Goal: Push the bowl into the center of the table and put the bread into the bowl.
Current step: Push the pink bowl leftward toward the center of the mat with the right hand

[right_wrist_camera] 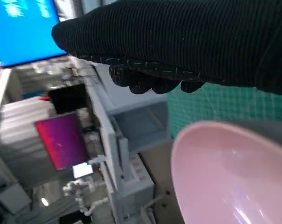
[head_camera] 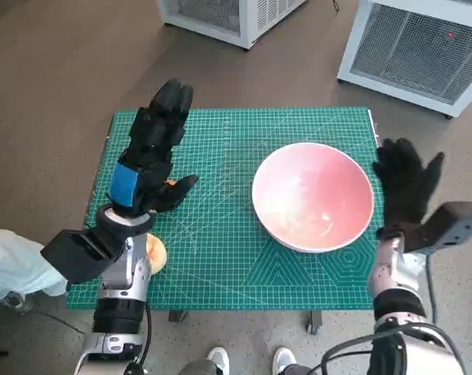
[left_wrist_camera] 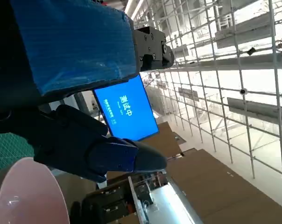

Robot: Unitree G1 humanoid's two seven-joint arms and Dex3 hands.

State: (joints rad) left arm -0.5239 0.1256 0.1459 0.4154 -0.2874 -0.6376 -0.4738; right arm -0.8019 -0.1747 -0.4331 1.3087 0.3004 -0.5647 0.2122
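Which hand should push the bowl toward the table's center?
The right hand: it is open just beside the pink bowl at the table's right edge. The left hand is farther off.

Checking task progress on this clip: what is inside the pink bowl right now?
Nothing shows inside the round pink bowl; its whole inner surface is bare, with only light reflections. The orange-tan bread lies on the green cutting mat, partly covered by the left forearm.
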